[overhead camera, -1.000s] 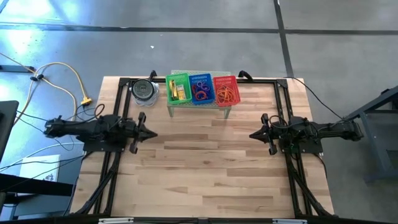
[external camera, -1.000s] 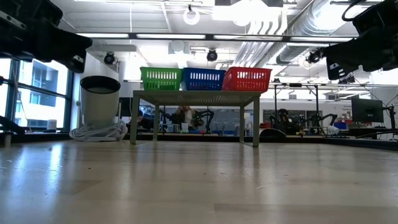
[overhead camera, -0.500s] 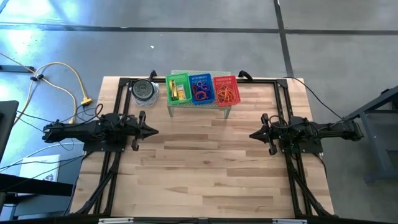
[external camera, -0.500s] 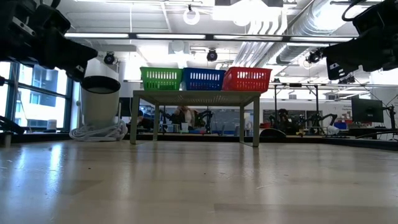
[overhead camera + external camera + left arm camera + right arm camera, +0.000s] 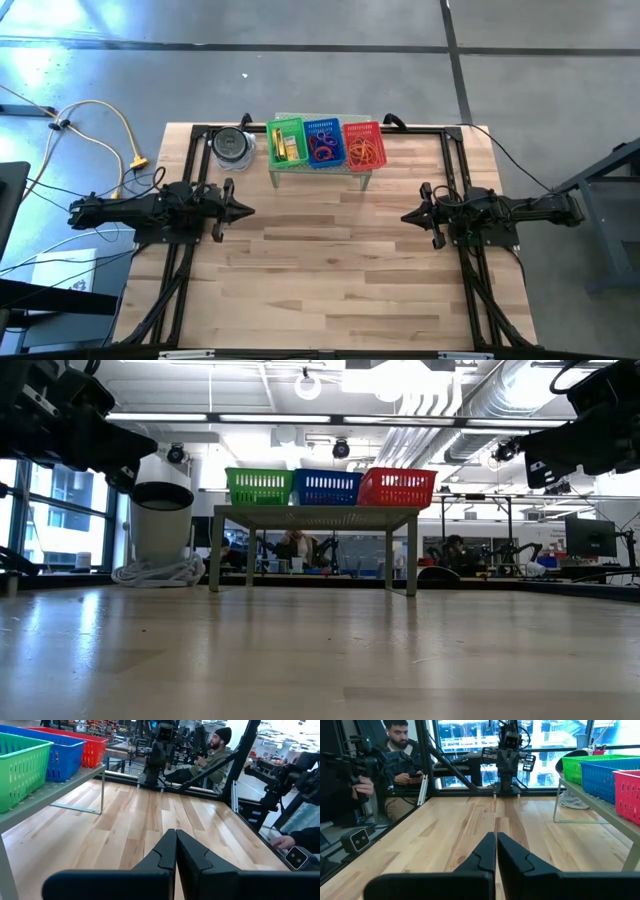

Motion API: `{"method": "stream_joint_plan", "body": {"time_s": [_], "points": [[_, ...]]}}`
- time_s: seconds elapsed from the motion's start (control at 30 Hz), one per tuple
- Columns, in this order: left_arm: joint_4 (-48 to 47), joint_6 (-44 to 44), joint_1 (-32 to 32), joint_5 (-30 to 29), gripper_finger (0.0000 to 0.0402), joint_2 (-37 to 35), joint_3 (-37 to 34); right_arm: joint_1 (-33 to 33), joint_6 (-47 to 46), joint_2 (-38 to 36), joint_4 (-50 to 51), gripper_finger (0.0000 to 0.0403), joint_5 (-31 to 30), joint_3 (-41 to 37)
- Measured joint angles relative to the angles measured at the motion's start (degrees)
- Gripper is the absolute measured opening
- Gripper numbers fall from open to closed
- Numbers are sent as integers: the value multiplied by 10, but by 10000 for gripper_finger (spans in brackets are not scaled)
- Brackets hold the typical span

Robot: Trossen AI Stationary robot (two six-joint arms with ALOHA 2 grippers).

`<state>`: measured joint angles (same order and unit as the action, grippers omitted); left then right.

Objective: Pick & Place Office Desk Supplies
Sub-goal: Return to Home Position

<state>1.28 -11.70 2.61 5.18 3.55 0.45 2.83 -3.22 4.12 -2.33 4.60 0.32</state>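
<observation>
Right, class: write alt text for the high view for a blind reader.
A green basket, blue basket and red basket sit in a row on a stand at the table's far edge, beside a jar. The left gripper and right gripper face each other, empty.

Bright ceiling strips [image 5: 300, 418] — soft glare across tabletop [image 5: 110, 645]

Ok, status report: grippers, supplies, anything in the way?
Left gripper, right gripper shut, empty, at opposite table sides. Supplies in baskets on stand. Jar beside stand, not blocking.
</observation>
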Motion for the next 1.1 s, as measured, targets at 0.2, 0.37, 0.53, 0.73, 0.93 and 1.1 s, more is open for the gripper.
{"method": "stream_joint_plan", "body": {"time_s": [0.2, 0.37, 0.53, 0.73, 0.93, 1.1], "points": [[0, 12, 0, 0, 0, 0, 0, 0, 0, 0, 0, 4, 0, 0], [0, 11, 0, -1, 0, 0, 0, 0, 0, 0, 0, 4, 0, 0], [1, 12, 0, -1, 0, 0, 0, 0, 0, 0, 0, 4, 0, 0], [1, 12, 0, -1, 0, 0, 0, 0, 0, 0, 0, 4, 0, 0], [1, 12, 0, -1, 0, 0, 0, 0, 0, 0, 0, 4, 0, 0], [1, 12, 0, -1, 0, 0, 0, 0, 0, 0, 0, 4, 0, 0]]}}
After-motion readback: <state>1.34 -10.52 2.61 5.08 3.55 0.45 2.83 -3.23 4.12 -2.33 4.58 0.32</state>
